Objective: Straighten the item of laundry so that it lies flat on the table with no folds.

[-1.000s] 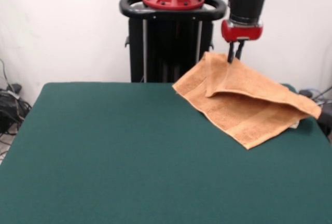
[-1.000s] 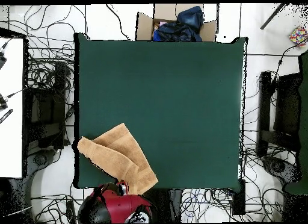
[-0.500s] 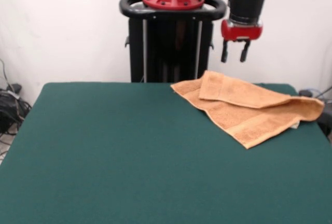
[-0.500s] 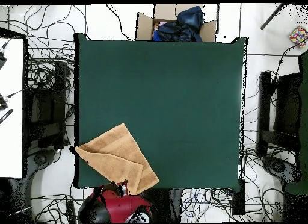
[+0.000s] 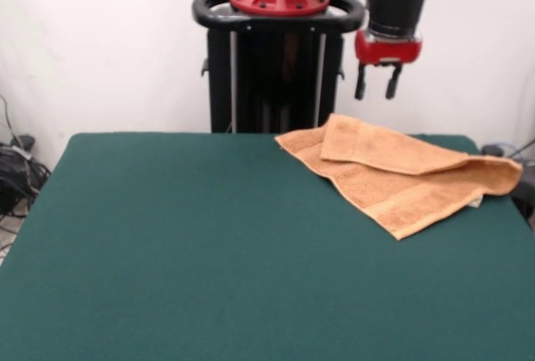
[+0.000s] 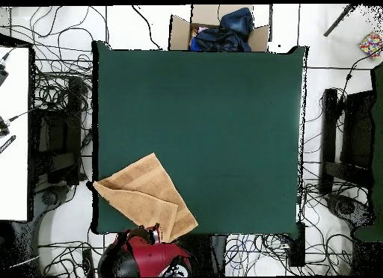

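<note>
The orange-tan towel, the item of laundry [image 5: 401, 177], lies at the far right corner of the dark green table [image 5: 209, 244], with one flap folded back over the rest. From above, the towel [image 6: 146, 196] sits at the table's [image 6: 217, 118] lower left corner, its left tip at the edge. My gripper [image 5: 375, 94] hangs open and empty in the air above the towel's back edge, apart from the cloth. In the overhead view the gripper [image 6: 153, 232] shows just below the towel's lower edge.
A cardboard box [image 6: 217, 32] holding dark clothes stands beyond the table's top edge in the overhead view. Cables and black stands surround the table on both sides. A white surface [image 6: 13, 133] sits at the left.
A second ago the gripper was shut on the towel's raised fold. It let go, and the fold dropped onto the cloth. Nothing has moved in the last half second.
</note>
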